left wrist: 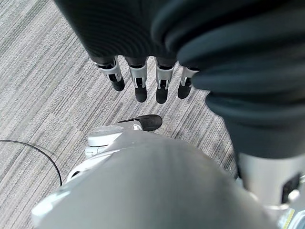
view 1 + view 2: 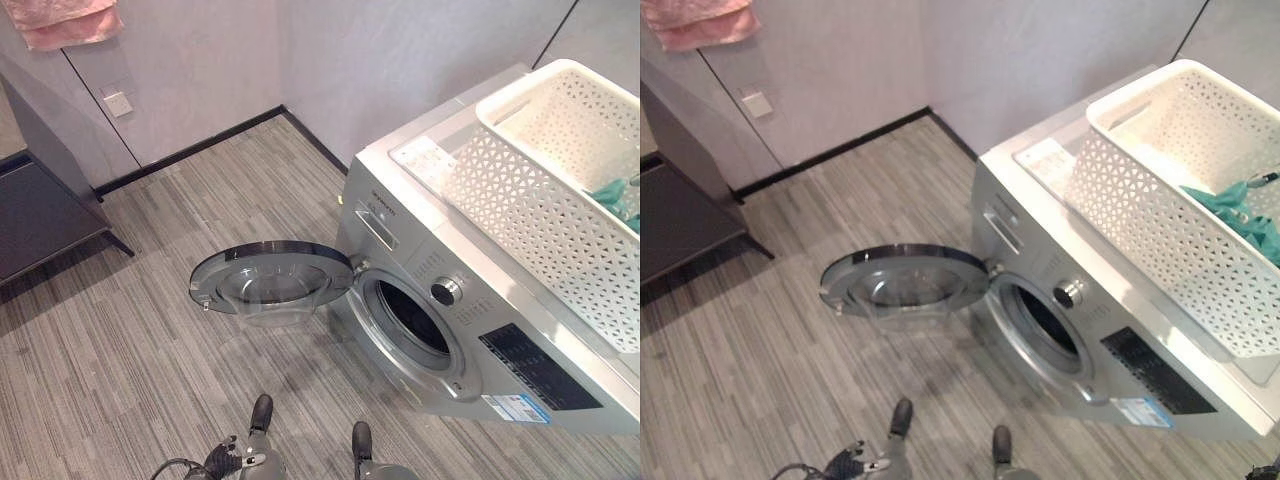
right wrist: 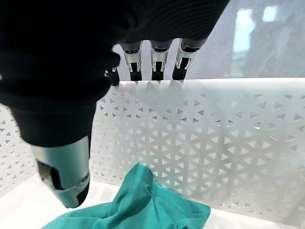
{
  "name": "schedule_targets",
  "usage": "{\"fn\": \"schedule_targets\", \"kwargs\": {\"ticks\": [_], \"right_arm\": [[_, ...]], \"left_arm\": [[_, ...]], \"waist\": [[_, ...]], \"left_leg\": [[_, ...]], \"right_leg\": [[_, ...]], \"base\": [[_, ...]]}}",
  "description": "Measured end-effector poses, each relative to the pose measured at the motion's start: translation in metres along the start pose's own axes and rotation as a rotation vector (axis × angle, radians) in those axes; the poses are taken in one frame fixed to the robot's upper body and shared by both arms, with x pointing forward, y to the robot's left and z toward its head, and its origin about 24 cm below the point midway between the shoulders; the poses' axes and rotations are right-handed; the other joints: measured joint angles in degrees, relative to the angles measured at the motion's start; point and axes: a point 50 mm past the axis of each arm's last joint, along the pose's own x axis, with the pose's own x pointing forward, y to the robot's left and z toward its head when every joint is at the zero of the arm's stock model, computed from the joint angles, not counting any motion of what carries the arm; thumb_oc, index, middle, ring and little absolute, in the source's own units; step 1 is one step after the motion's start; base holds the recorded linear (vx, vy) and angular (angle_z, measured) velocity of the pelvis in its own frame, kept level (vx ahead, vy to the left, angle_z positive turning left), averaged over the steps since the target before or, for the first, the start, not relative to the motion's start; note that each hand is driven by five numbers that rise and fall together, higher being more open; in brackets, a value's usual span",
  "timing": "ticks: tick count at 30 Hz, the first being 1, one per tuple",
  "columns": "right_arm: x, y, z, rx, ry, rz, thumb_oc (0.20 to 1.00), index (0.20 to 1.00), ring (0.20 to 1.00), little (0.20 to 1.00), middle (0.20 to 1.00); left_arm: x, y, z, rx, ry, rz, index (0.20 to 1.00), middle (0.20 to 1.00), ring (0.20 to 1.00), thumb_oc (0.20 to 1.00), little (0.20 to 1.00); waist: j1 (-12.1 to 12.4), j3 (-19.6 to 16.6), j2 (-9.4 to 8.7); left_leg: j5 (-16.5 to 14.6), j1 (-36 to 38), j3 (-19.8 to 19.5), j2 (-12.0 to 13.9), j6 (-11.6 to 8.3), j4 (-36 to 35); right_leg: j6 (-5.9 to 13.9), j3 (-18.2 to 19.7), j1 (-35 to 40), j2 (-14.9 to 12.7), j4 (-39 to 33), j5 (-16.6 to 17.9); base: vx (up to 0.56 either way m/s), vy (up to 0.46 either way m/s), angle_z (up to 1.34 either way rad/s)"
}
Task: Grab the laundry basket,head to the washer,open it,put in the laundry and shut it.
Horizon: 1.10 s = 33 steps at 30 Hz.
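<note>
The silver washer [image 2: 400, 215] stands at the right with its round door [image 2: 270, 280] swung wide open to the left, showing the dark drum opening [image 2: 415, 315]. On top of it rests the white lattice laundry basket [image 2: 540, 200]. A teal cloth [image 2: 1240, 215] lies inside the basket. My right hand [image 3: 158, 64] hovers inside the basket above the teal cloth [image 3: 143, 205], fingers straight, holding nothing, facing the basket's wall [image 3: 214, 143]. My left hand [image 1: 138, 78] hangs open over the striped grey floor, away from the washer.
A dark cabinet [image 2: 40, 200] stands at the far left against the wall, with a pink cloth [image 2: 70, 22] hanging above it. A wall socket [image 2: 118, 103] is beside it. The open door juts out over the floor in front of the washer.
</note>
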Motion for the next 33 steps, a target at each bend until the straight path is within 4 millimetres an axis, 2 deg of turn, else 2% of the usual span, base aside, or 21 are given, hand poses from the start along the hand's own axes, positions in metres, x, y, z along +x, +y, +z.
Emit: {"fn": "schedule_targets", "kwargs": {"ticks": [6,13,15,18,19,21,22,28,33], "right_arm": [[-0.001,-0.003,0.004,-0.021,-0.018,0.000,1.000,1.000,1.000,1.000,1.000],[-0.001,-0.003,0.005,-0.021,-0.020,0.000,1.000,1.000,1.000,1.000,1.000],[-0.002,-0.007,0.008,-0.027,-0.021,-0.002,1.000,1.000,1.000,1.000,1.000],[-0.002,-0.007,0.010,-0.054,-0.020,0.017,1.000,1.000,1.000,1.000,1.000],[-0.001,-0.004,0.011,-0.066,-0.021,0.040,1.000,1.000,1.000,1.000,1.000],[-0.001,-0.004,0.013,-0.067,-0.029,0.041,1.000,1.000,1.000,1.000,1.000],[-0.001,-0.005,0.016,-0.068,-0.038,0.038,1.000,1.000,1.000,1.000,1.000],[-0.006,-0.028,0.027,-0.020,-0.085,-0.083,1.000,1.000,1.000,1.000,1.000],[-0.007,-0.029,0.030,-0.023,-0.097,-0.076,1.000,1.000,1.000,1.000,1.000]], "left_arm": [[0.001,0.002,0.003,0.004,-0.004,0.004,1.000,1.000,1.000,1.000,1.000],[0.002,0.002,0.004,0.006,-0.005,0.005,1.000,1.000,1.000,1.000,1.000],[0.005,0.005,0.010,0.014,0.004,0.011,1.000,1.000,1.000,1.000,1.000],[0.007,0.009,0.016,0.027,-0.003,0.021,1.000,1.000,1.000,1.000,1.000],[0.007,0.012,0.020,0.037,-0.018,0.027,1.000,1.000,1.000,1.000,1.000],[0.007,0.014,0.021,0.066,-0.022,0.029,1.000,1.000,1.000,1.000,1.000],[0.007,0.017,0.019,0.073,-0.016,0.035,1.000,1.000,1.000,1.000,1.000],[0.004,0.018,0.000,0.096,0.065,0.038,1.000,1.000,1.000,1.000,1.000],[0.003,0.018,-0.003,0.094,0.080,0.039,1.000,1.000,1.000,1.000,1.000]], "waist": [[-0.03,0.62,-0.88],[-0.07,0.63,-0.93],[-0.24,0.65,-1.30],[-0.65,1.04,-2.46],[-1.02,1.59,-3.66],[-1.60,1.42,-4.84],[-1.87,1.11,-5.42],[-1.88,0.85,-5.90],[-1.94,0.40,-6.26]], "left_leg": [[0.10,0.36,1.07,-0.01,-0.14,0.01],[0.11,0.43,1.08,-0.01,-0.14,0.01],[-0.10,0.67,1.31,0.01,-0.21,0.00],[-0.34,1.87,1.67,-0.29,-0.17,-0.03],[-0.62,3.59,2.17,-0.97,0.14,-0.03],[-0.88,4.43,2.62,-1.78,0.58,-0.03],[-0.92,4.56,2.69,-2.20,0.64,-0.03],[-1.34,6.37,3.02,-2.70,1.24,-0.05],[-1.55,6.60,3.53,-2.72,1.63,-0.04]], "right_leg": [[0.02,1.02,-0.19,-0.15,0.00,0.24],[0.05,1.03,-0.15,-0.19,-0.01,0.28],[-0.41,1.03,-0.05,-0.75,0.00,0.78],[-0.24,1.04,0.94,-1.16,0.03,1.00],[0.12,1.24,2.63,-1.48,0.03,0.70],[0.65,1.54,3.40,-2.28,0.02,0.29],[0.82,1.56,3.49,-2.73,0.01,0.27],[1.23,1.93,5.06,-3.30,0.01,-0.13],[1.27,2.63,5.03,-3.31,0.02,-0.07]], "base": [[0.00,0.009,-0.06],[0.00,0.020,-0.01],[-0.01,0.101,-0.05],[-0.03,0.125,-0.04],[-0.03,0.084,-0.01],[-0.03,0.095,-0.01],[-0.02,0.088,-0.01],[-0.01,0.052,-0.01],[-0.01,0.024,-0.05]]}}
